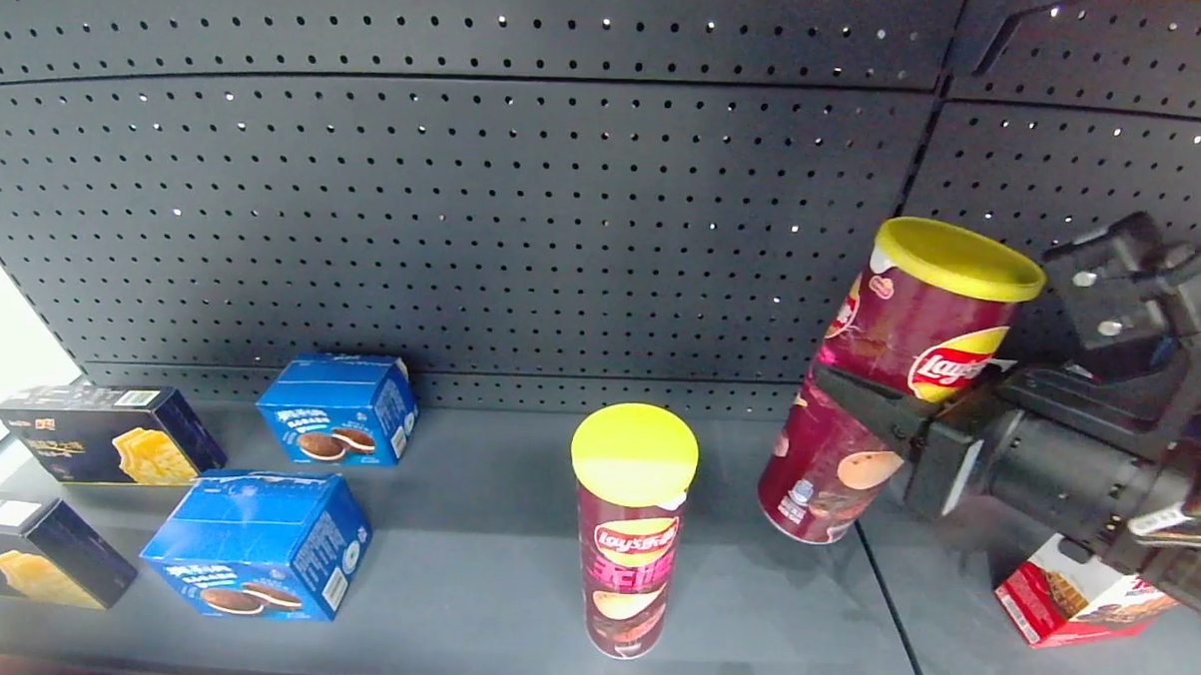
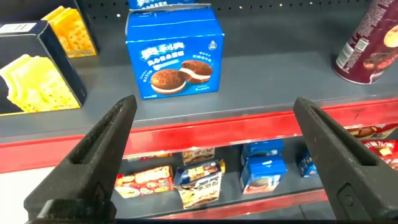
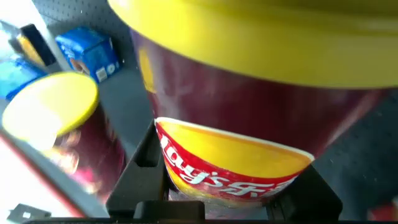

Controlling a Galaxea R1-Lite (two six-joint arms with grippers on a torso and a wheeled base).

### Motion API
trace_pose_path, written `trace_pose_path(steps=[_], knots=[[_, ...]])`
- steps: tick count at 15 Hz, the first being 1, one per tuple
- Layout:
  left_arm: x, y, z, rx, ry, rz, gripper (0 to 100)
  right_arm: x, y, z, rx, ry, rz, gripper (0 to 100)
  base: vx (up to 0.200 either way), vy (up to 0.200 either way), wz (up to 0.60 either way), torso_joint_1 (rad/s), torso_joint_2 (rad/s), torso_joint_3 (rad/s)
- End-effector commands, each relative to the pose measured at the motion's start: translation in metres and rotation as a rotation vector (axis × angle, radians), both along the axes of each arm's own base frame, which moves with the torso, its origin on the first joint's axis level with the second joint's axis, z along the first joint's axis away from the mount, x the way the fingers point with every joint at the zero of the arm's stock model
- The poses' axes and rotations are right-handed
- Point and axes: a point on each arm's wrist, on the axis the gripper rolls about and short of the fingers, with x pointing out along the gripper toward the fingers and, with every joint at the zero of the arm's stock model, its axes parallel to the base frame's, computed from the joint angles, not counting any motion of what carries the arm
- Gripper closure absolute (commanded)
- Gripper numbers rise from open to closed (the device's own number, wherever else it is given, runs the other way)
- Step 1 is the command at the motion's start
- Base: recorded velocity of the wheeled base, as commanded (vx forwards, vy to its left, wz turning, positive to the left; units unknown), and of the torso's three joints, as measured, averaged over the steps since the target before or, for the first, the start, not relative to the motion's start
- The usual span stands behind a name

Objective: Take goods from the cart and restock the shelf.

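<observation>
Head view: we saw the right gripper (image 1: pixel 892 416) clamped on a tilted chip can (image 1: pixel 921 319), low over the shelf (image 1: pixel 474 533) near the standing can (image 1: pixel 634 519). The left gripper (image 2: pixel 214 104) was spread open and empty. If let go while tilted, we judged it could topple into its neighbour.

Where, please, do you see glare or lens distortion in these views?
Head view: the pegboard seams bow like a fisheye, and light pricks through its holes. Right wrist view: the lid of the standing can glares near white beside the held can.
</observation>
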Motion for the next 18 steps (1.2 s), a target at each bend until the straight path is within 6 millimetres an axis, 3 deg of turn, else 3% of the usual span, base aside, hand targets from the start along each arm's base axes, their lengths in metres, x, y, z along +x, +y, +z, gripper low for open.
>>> trace_pose_path(steps=[1, 6, 9, 18], knots=[[0.000, 0.000, 0.000, 0.001, 0.001, 0.000, 0, 0.024, 0.021, -0.016, -0.043, 0.048, -0.001, 100, 0.000, 0.000, 0.00, 0.000, 0.00, 0.000], [0.000, 0.000, 0.000, 0.002, 0.002, -0.002, 0, 0.054, 0.039, -0.012, -0.036, 0.040, -0.031, 100, 0.000, 0.000, 0.00, 0.000, 0.00, 0.000], [0.000, 0.000, 0.000, 0.002, 0.002, -0.002, 0, 0.060, 0.045, -0.014, -0.039, 0.043, -0.035, 100, 0.000, 0.000, 0.00, 0.000, 0.00, 0.000], [0.000, 0.000, 0.000, 0.006, 0.001, -0.004, 0, 0.117, 0.076, -0.029, -0.040, 0.048, -0.100, 100, 0.000, 0.000, 0.00, 0.000, 0.00, 0.000]])
